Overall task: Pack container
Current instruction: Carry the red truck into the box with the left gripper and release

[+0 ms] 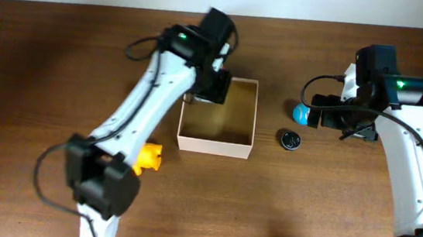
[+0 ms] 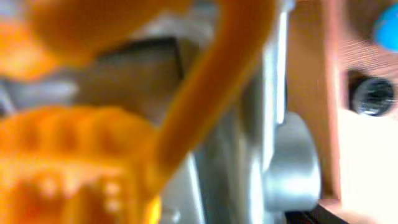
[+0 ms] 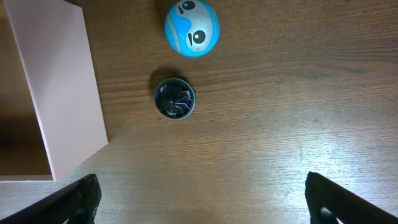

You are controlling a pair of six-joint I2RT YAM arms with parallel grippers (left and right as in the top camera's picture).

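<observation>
Trouble, if it comes, looks likeliest at the left gripper (image 1: 213, 87), which hangs over the far-left corner of the container (image 1: 215, 144). Its own camera is filled with an orange blur (image 2: 81, 149) close against the lens, but its jaws stand a little over half open, most likely clamped on that orange thing. If it is a toy and the hold is poor, I'd guess it could land on the thin rim and tumble out onto the table (image 3: 280, 124), or the gripper could nudge the light box askew. The right gripper (image 3: 201, 180) is spread wide with nothing between its fingers, toward the right edge. Reaching for the blue ball (image 3: 191, 28) could set it rolling, and the black disc (image 3: 175, 98) lies near it. A yellow toy (image 1: 148, 157) lies beside the left arm (image 1: 143, 104), toward the near edge, awkward to reach. The container sits about mid-table, slightly nearer the far edge: square, open-topped, thin white walls, tan inside, and what shows of its floor looks bare.
</observation>
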